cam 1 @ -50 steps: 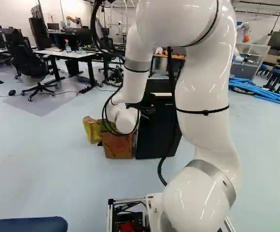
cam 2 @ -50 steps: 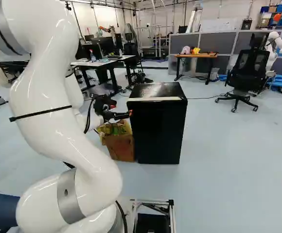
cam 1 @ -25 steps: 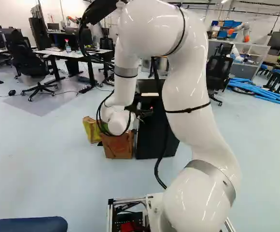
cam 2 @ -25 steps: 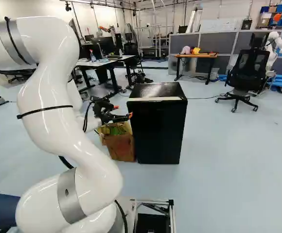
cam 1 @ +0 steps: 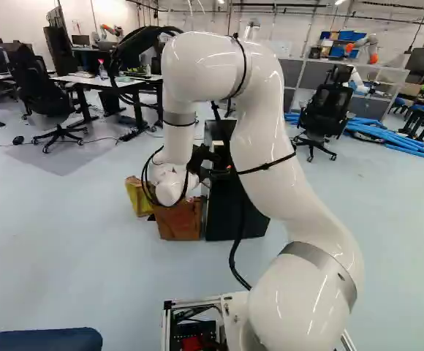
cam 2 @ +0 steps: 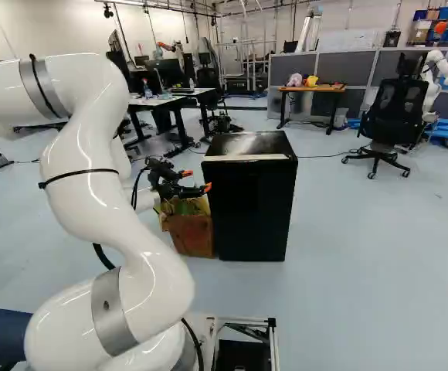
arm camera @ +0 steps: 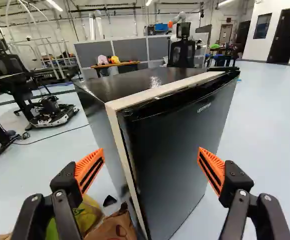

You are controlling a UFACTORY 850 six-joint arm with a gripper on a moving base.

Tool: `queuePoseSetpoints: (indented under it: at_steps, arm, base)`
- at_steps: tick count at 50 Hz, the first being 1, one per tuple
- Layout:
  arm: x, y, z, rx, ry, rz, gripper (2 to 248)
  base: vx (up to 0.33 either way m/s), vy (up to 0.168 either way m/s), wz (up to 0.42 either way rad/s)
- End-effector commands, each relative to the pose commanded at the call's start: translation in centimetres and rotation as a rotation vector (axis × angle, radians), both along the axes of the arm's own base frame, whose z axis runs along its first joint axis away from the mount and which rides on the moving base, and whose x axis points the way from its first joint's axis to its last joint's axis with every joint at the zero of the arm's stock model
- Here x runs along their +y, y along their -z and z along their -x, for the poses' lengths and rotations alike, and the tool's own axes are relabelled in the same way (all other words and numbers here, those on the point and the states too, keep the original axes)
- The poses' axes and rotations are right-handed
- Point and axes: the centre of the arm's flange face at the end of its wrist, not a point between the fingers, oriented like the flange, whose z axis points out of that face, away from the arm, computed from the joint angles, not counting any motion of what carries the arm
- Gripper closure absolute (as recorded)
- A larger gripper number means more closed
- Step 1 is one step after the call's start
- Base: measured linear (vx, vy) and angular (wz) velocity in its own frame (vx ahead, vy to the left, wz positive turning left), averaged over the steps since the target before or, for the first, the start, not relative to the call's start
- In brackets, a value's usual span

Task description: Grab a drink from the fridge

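The grey partition (arm camera: 130, 48) is stretching across the room far ahead of the fingers (arm camera: 89, 171), beyond everything on the floor near them. The white arm (cam 2: 81, 158) is rising from its joint behind the fingers, bending over high up and carrying the black gripper (cam 2: 196, 181) low at its far end. The black fridge (arm camera: 170, 145) is standing upright on the floor directly ahead of the fingers, its top showing beyond them, its door facing the space between them and appearing shut, with a pale strip running along its edge. A wooden-topped table (arm camera: 128, 64) is standing past the fridge, well ahead of the fingers, and is holding a pink item (arm camera: 102, 60) and a yellow item (arm camera: 115, 59). A black office chair (arm camera: 181, 53) is also standing beyond the fridge, ahead of the gap between the fingers. Low down, near the finger on the side away from the door's handle end, a brown paper bag (arm camera: 112, 227) is resting beside the fridge, and a yellow bag (arm camera: 88, 214) is sitting next to it, closer under that finger. The fingers themselves are standing released and spread wide, their orange pads (arm camera: 212, 170) facing each other across the gap.
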Motion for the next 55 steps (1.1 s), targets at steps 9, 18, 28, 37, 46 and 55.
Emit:
queuePoseSetpoints:
  at_steps: [9, 18, 28, 37, 46, 55]
  arm:
    - [0.1, 0.0, -0.9, -0.018, 0.028, -0.002, 3]
    - [0.2, 0.0, -1.8, -0.033, 0.044, -0.007, 3]
    - [0.3, 0.1, -2.9, -0.050, 0.060, -0.012, 3]
    - [0.3, 0.1, -3.5, -0.061, 0.072, -0.014, 3]
    - [0.1, 0.0, -3.6, -0.069, 0.082, -0.009, 3]
    - [-0.1, -0.1, -3.7, -0.079, 0.093, 0.001, 3]
  base:
    - [0.000, 0.000, 0.000]
    - [0.000, 0.000, 0.000]
    - [0.000, 0.000, 0.000]
    - [0.000, 0.000, 0.000]
    - [0.000, 0.000, 0.000]
    - [0.000, 0.000, 0.000]
